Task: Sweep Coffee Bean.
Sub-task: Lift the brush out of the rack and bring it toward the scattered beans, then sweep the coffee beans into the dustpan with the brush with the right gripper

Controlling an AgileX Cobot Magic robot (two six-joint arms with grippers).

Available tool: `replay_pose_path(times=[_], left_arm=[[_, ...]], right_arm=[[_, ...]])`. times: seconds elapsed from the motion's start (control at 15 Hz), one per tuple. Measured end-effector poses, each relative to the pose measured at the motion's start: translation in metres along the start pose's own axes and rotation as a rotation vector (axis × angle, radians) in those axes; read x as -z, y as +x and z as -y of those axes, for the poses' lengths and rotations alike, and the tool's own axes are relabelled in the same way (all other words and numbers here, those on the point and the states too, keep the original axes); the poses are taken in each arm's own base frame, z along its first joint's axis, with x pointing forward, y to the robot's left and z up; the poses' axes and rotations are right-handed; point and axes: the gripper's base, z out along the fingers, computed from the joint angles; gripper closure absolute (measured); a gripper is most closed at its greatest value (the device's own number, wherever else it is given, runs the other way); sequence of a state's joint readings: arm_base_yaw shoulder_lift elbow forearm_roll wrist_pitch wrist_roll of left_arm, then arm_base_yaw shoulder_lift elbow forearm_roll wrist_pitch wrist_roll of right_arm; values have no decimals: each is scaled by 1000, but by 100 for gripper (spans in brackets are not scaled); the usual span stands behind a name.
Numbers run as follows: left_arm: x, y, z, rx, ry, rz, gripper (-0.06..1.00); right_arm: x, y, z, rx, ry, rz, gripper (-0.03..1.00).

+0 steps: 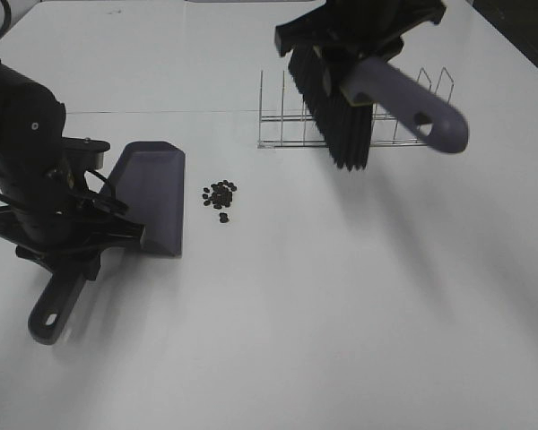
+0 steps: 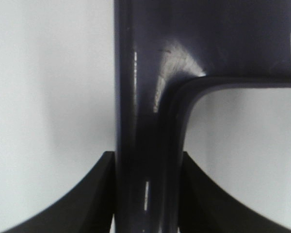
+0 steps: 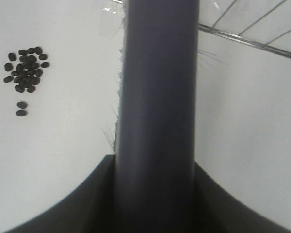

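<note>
The left pincer [image 2: 148,194] clamps the dustpan [image 1: 152,197] by its handle, the right pincer [image 3: 155,194] clamps the brush [image 1: 341,121], and the coffee bean [image 1: 221,195] cluster lies on the bench [image 1: 341,313] between them, nearer the left.

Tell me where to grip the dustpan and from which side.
Grip the dustpan by its handle just behind the pan, from above: that bar fits between the fingers, and the left hand is shut on it there, pan mouth facing the coffee beans.
</note>
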State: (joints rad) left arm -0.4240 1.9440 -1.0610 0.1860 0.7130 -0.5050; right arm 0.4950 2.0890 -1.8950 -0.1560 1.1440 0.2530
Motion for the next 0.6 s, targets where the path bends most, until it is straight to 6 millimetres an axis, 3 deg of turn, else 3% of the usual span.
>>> replay_pose_path(times=[0.13, 0.2, 0.47, 0.6], left_arm=[[-11, 3, 7, -20, -4, -21, 60], [-20, 7, 18, -38, 4, -37, 60], [-26, 7, 20, -36, 0, -68, 60], [-27, 7, 20, -40, 1, -72, 60]], right_arm=[[-15, 8, -12, -10, 4, 12, 66], [-38, 16, -27, 33, 63, 4, 66], [-89, 41, -74, 181, 167, -92, 66], [-109, 49, -77, 203, 201, -143, 66]])
